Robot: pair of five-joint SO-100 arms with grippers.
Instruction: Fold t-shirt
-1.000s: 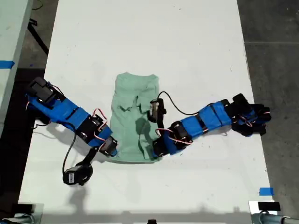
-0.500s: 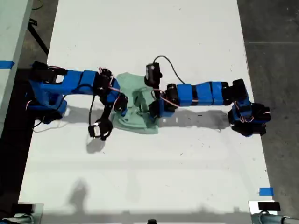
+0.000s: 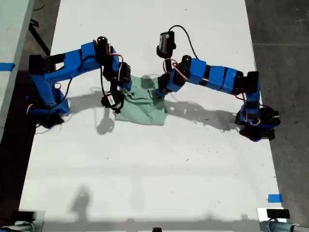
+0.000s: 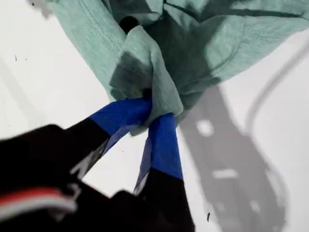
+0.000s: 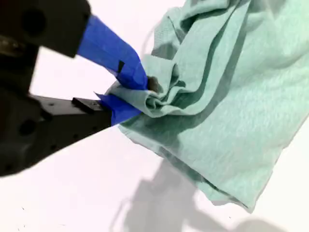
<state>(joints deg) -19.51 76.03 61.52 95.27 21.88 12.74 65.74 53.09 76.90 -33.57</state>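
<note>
t-shirt [image 3: 142, 107] sits on the white table [image 3: 145, 183], in the upper middle of the exterior view, between the two blue arms. It's doubled over into a compact, roughly square wad; the lower edge lies flat on the table and the far edge is bunched where the grippers meet it

my first gripper [image 4: 152, 115]: jaws clamped on a thick fold of the t-shirt [image 4: 145, 63], with the blue-taped fingertips [image 4: 164, 140] pressed in from both sides. Fabric wraps over the tips and the rest of the cloth fans out beyond them. An arm's shadow falls on the table beside it

my second gripper [image 5: 130, 94]: jaws closed on a gathered edge of the t-shirt [image 5: 231, 96], several pleats pinched between the blue tips [image 5: 113, 50]. The cloth spreads away from the jaws in layers, and an arm's shadow falls beside its free corner, which lies on the table

exterior view: one arm [image 3: 72, 60] reaches in from the exterior view's left and the other [image 3: 212, 77] from the exterior view's right, each with its tip on a far corner of the shirt. Can't tell from the wrist views which arm is first and which is second

blue tape mark [image 3: 275, 198] near the table's lower right corner in the exterior view, well apart from the shirt
</note>
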